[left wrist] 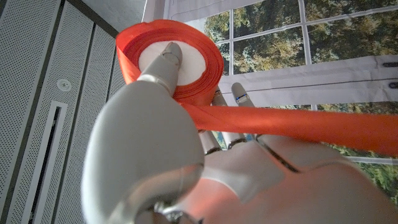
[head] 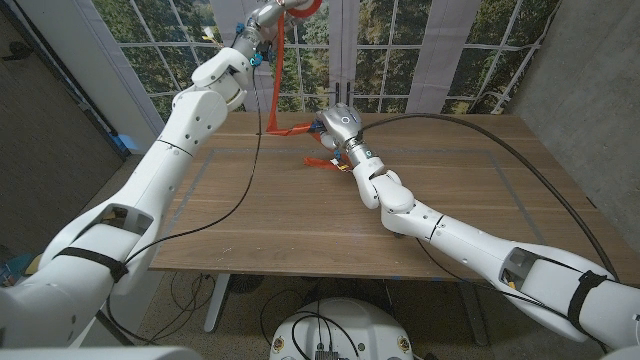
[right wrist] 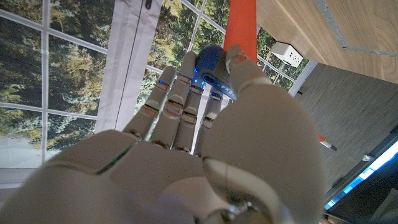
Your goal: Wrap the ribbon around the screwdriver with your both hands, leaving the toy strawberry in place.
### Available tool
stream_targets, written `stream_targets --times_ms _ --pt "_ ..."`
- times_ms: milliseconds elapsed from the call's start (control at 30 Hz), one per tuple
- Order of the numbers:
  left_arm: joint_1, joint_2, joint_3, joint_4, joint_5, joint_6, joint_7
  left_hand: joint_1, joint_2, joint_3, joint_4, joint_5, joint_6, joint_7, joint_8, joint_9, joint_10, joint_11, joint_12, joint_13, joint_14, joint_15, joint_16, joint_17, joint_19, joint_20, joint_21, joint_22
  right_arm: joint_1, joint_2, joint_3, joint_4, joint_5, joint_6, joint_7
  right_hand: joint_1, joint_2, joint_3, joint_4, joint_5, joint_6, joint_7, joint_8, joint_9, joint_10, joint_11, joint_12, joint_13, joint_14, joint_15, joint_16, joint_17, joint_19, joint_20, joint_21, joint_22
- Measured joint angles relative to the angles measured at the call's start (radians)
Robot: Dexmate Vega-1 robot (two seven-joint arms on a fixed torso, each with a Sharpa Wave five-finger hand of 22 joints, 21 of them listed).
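My left hand [head: 262, 22] is raised high above the table's far side and grips a red ribbon spool [left wrist: 186, 78] with a white core. From the spool a ribbon strand [head: 272, 85] hangs down to the table and runs across to my right hand [head: 340, 126]. That hand, at the far middle of the table, grips the screwdriver by its blue handle [right wrist: 210, 67], with the ribbon [right wrist: 241, 22] passing right beside it. A loose red piece [head: 321, 161] lies on the table just in front of the right hand; I cannot tell whether it is ribbon or the strawberry.
The wooden table [head: 300, 220] stretches bare toward me, crossed by a black cable [head: 245, 190] from the left arm and another cable [head: 520, 165] curving over the right side. Windows with a curtain [head: 440, 50] stand behind the far edge.
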Motion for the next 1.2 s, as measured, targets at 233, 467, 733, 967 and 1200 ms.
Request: stream_targets --times_ms 233,467,733,967,1200 --pt "-0.014 -0.015 0.015 0.001 0.008 -0.018 -0.043 0.0 0.0 0.0 0.0 0.0 0.0 0.0 0.0 0.0 0.0 0.0 0.0 0.0 0.0 0.0 0.0 0.0 0.0 0.0 0.0 0.0 0.011 0.038 -0.007 -0.006 0.026 -0.091 0.084 0.0 -0.008 0.006 -0.006 -0.001 0.0 0.0 0.0 -0.001 0.0 0.0 0.003 0.0 0.002 -0.002 0.0 -0.007 0.0 0.0 0.0 0.0" --pt "-0.021 -0.023 0.027 0.002 0.011 -0.026 -0.077 0.0 0.0 0.0 0.0 0.0 0.0 0.0 0.001 0.0 0.0 0.0 0.0 0.0 0.0 0.0 -0.001 0.0 0.0 0.0 0.0 0.0 0.021 0.067 -0.007 -0.012 0.064 -0.169 0.139 -0.009 -0.025 0.01 -0.01 -0.001 0.023 -0.013 -0.004 -0.009 0.018 -0.007 0.007 0.0 0.016 -0.016 -0.001 -0.015 0.004 0.004 0.0 0.0" --pt "-0.014 -0.024 0.037 -0.026 0.01 -0.039 -0.113 0.0 0.0 0.0 0.0 0.0 -0.002 0.002 0.002 0.0 0.0 0.0 0.0 0.0 0.0 0.0 -0.002 0.0 0.0 0.0 0.008 0.0 0.039 0.093 -0.014 -0.006 0.102 -0.252 0.163 -0.008 -0.029 0.01 -0.01 -0.004 0.03 -0.02 -0.007 -0.009 0.018 -0.008 0.007 0.001 0.018 -0.018 0.0 -0.011 0.009 0.009 0.0 0.003" --pt "0.0 -0.022 0.046 -0.061 0.007 -0.049 -0.144 0.0 0.0 0.0 0.0 0.0 -0.002 0.002 0.005 0.0 0.0 0.0 0.0 0.0 0.0 0.0 -0.002 0.0 0.0 0.0 0.008 0.0 0.059 0.113 -0.028 -0.003 0.131 -0.322 0.185 -0.006 -0.03 0.015 -0.015 -0.007 0.03 -0.02 -0.008 -0.008 0.02 -0.009 0.007 0.001 0.018 -0.018 0.0 -0.011 0.015 0.014 0.005 0.003" --pt "0.021 -0.016 0.053 -0.095 0.001 -0.054 -0.165 0.0 0.0 0.0 0.0 -0.001 0.001 -0.001 0.005 0.0 0.0 0.0 0.0 0.0 -0.001 0.0 -0.005 0.0 0.0 0.0 0.008 0.0 0.073 0.126 -0.039 -0.004 0.158 -0.387 0.19 -0.006 -0.03 0.015 -0.015 -0.009 0.03 -0.02 -0.007 -0.003 0.022 -0.011 0.005 0.0 0.02 -0.019 0.008 -0.006 0.024 0.016 0.006 0.003"
